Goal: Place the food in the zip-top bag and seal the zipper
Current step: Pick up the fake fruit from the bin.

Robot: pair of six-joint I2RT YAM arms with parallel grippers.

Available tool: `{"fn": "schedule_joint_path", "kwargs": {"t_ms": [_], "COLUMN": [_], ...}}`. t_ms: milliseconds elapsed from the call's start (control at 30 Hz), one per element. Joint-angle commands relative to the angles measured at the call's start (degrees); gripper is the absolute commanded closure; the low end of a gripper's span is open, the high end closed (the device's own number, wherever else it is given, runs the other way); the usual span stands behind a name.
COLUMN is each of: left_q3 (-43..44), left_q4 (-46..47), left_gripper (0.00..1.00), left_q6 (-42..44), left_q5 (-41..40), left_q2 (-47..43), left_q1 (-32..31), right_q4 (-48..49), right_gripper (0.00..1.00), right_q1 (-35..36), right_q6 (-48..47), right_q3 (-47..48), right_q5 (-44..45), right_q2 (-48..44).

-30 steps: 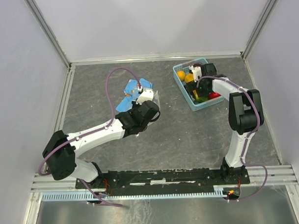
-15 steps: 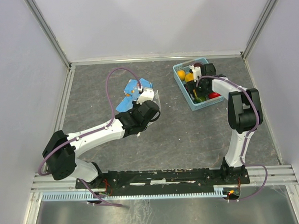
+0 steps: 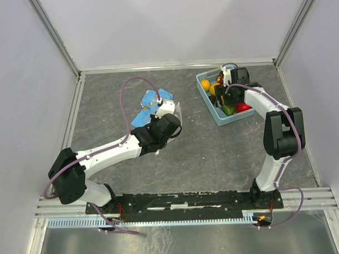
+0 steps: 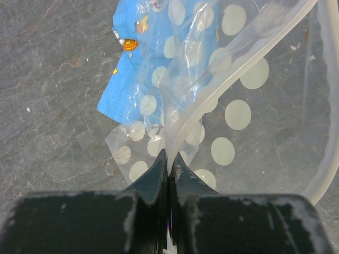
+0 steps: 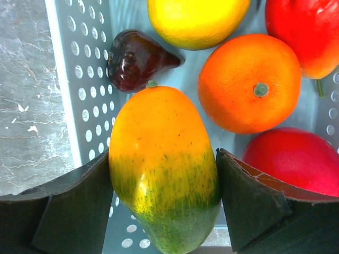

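Pinched flat between the closed fingers of the left gripper (image 4: 169, 159): a fold of the zip-top bag (image 4: 254, 132), caught right at the zipper (image 4: 228, 84), jaws together with only the film between them. Spread on the grey stone-look table (image 4: 47, 79), clear and crumpled, printed with pale round dots. Running up and to the right from the pinch as a thin white band along the bag's edge. Overlapping a blue patterned cloth (image 4: 137, 47) beyond the bag, with small orange and white motifs on that cloth, too small to read as lettering. Over on the right, clamped on a green-orange fruit (image 5: 159, 137) by the right gripper (image 5: 164, 180): jaws wide apart, one dark pad touching each flank. Set inside a light blue perforated basket (image 5: 85, 79) at the far right of the table, well apart from the bag. Lifted off the basket floor or resting on it: cannot tell. Crowded around it in the same basket: a dark maroon fruit (image 5: 135, 58) at its stem end, a yellow fruit (image 5: 196, 18) beyond that, an orange fruit (image 5: 249, 82) with a small green stem button just beside, a red fruit (image 5: 312, 32) in the far corner and a second red fruit (image 5: 294, 159) near the right pad. All food in view: in the basket.
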Motion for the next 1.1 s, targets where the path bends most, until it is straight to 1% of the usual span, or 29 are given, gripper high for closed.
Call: {"fn": "schedule_joint_path", "kwargs": {"t_ms": [0,300,533,700,833,967,1067], "left_q3": [-0.4,-0.3,-0.4,-0.5,-0.7,-0.9,-0.9], "left_q4": [3.0,3.2,3.4,3.7,4.0,4.5,4.7], "left_gripper": [0.97,0.97,0.97,0.97,0.97,0.97,0.97], "left_q6": [1.9,1.9,1.7,1.7,1.6,1.4,1.4], "left_q5": [0.5,1.4,2.3,3.4,4.0,4.9,5.2], "left_q2": [-0.9,-1.1,-1.5,-1.9,-2.3,-2.7,-2.5], "left_q1": [0.3,0.3,0.3,0.3,0.4,0.3,0.3], "right_q4": [0.1,0.5,1.4,4.5,7.9,10.3,14.1], "right_gripper": [0.75,0.78,0.79,0.8,0.79,0.8,0.8], "right_q1": [0.0,0.1,1.3,5.2,10.6,16.1,18.6], "right_q6": [5.2,13.9,19.8,24.4,28.3,31.0,34.5], "right_q3": [-0.6,-3.5,-7.9,-13.4,-17.2,-19.3,-21.6], "right_q5": [0.9,0.6,-4.0,-7.4,-9.6,-10.8,-13.6], "right_q2": [-5.2,-12.4,-19.8,-26.4,-30.6,-33.2,-34.7]}}
